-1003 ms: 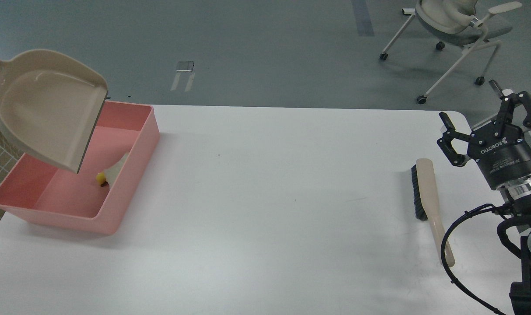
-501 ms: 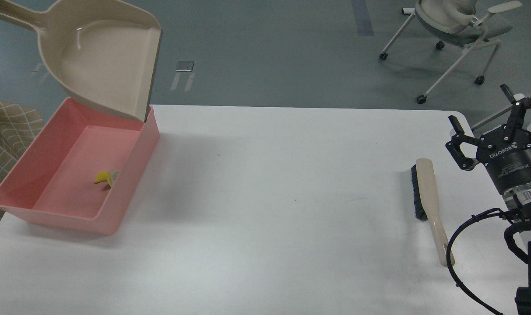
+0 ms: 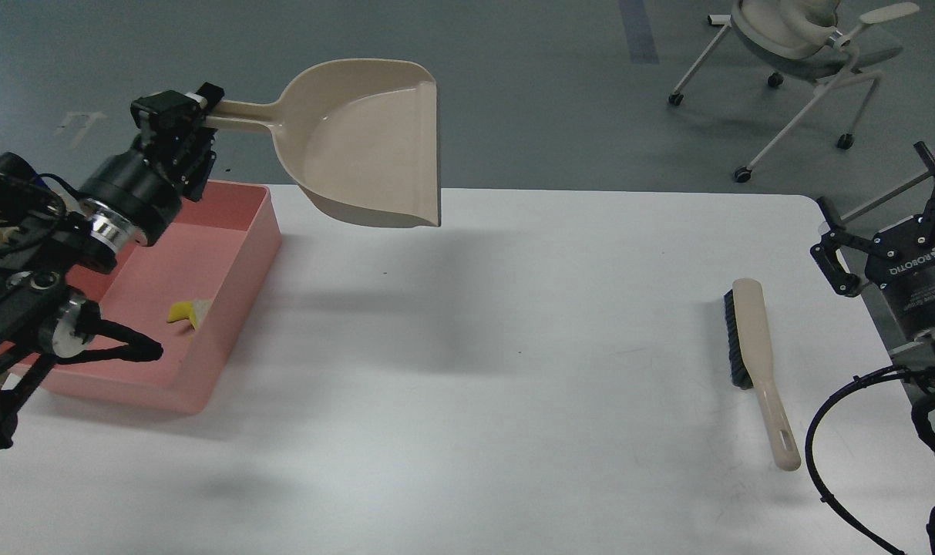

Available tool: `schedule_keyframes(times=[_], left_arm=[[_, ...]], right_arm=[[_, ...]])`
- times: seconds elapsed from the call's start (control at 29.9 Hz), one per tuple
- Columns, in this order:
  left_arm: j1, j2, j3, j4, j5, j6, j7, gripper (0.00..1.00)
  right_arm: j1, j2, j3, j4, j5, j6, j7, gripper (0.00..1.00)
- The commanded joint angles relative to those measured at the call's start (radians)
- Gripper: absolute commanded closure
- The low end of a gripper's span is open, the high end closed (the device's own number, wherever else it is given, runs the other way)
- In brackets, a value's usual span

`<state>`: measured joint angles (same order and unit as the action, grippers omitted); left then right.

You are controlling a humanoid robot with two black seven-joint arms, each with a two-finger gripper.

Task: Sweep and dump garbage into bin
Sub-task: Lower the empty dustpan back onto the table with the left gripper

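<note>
1. Here our left gripper (image 3: 193, 116) is clenched on the end of the handle of the beige dustpan (image 3: 367, 146), which hangs in the air above the far edge of the white bench (image 3: 475, 347), its open mouth turned to the right.
2. We see nothing lying in the pan.
3. The pink bin (image 3: 228, 262) sits on the bench at the far left, partly covered by our left arm.
4. The garbage (image 3: 183, 312) lies inside the bin on its floor, near the right wall: a yellow sponge chunk with a pale slice (image 3: 201, 308) touching its right side.
5. The dustpan is to the right of the bin and clear of it, with only the handle end near the bin's far corner.
6. Our right gripper (image 3: 887, 208) is raised at the right edge of the bench with its fingers spread and nothing between them.
7. The brush (image 3: 756, 354) lies flat on the bench just left of that gripper, apart from it, bristles facing left and handle pointing toward us.
</note>
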<state>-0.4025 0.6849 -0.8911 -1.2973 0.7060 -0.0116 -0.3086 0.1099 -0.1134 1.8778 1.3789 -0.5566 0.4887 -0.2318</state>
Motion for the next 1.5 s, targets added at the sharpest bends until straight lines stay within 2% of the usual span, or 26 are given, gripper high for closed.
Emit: schedule_keyframes(times=[0.0, 0.27, 0.4, 0.6, 0.97, 1.1, 1.2, 1.24, 1.27, 1.3, 1.37, 1.47], left_arm=[[-0.012, -0.077, 0.055, -0.013, 0.001, 0.068, 0.005, 0.77], [-0.001, -0.251, 0.15, 0.067, 0.116, 0.101, 0.003, 0.77], [-0.002, -0.387, 0.198, 0.156, 0.138, 0.159, 0.003, 0.77], [-0.013, -0.508, 0.199, 0.291, 0.138, 0.191, 0.0, 0.77], [0.008, -0.512, 0.248, 0.303, 0.181, 0.249, -0.015, 0.77], [0.03, -0.508, 0.264, 0.302, 0.185, 0.254, -0.044, 0.75], [0.031, -0.505, 0.264, 0.297, 0.185, 0.259, -0.049, 0.74], [0.031, -0.504, 0.264, 0.297, 0.184, 0.262, -0.049, 0.67], [0.031, -0.502, 0.265, 0.291, 0.185, 0.266, -0.049, 0.54], [0.031, -0.502, 0.265, 0.291, 0.185, 0.266, -0.049, 0.54], [0.034, -0.499, 0.265, 0.286, 0.187, 0.268, -0.05, 0.3], [0.05, -0.492, 0.264, 0.277, 0.213, 0.268, -0.052, 0.23]], right_arm=[[-0.007, -0.003, -0.003, -0.006, 0.0, 0.0, -0.001, 0.0], [0.01, -0.005, -0.008, -0.04, -0.006, 0.0, -0.001, 0.0], [0.016, -0.003, -0.003, -0.06, 0.001, 0.0, 0.0, 0.0], [0.066, 0.003, -0.002, -0.063, 0.001, 0.0, 0.0, 0.0], [0.086, 0.006, 0.0, -0.1, 0.001, 0.0, 0.0, 0.0], [0.1, 0.009, 0.0, -0.1, 0.001, 0.0, 0.0, 0.0], [0.109, 0.009, 0.0, -0.113, 0.001, 0.0, 0.0, 0.0], [0.116, 0.009, 0.0, -0.118, 0.001, 0.0, 0.0, 0.0], [0.122, 0.008, 0.0, -0.124, 0.001, 0.0, 0.0, 0.0], [0.122, 0.008, 0.0, -0.124, 0.001, 0.0, 0.0, 0.0], [0.131, 0.008, 0.0, -0.144, 0.001, 0.0, 0.0, 0.0], [0.14, 0.008, 0.0, -0.162, 0.001, 0.0, 0.0, 0.0]])
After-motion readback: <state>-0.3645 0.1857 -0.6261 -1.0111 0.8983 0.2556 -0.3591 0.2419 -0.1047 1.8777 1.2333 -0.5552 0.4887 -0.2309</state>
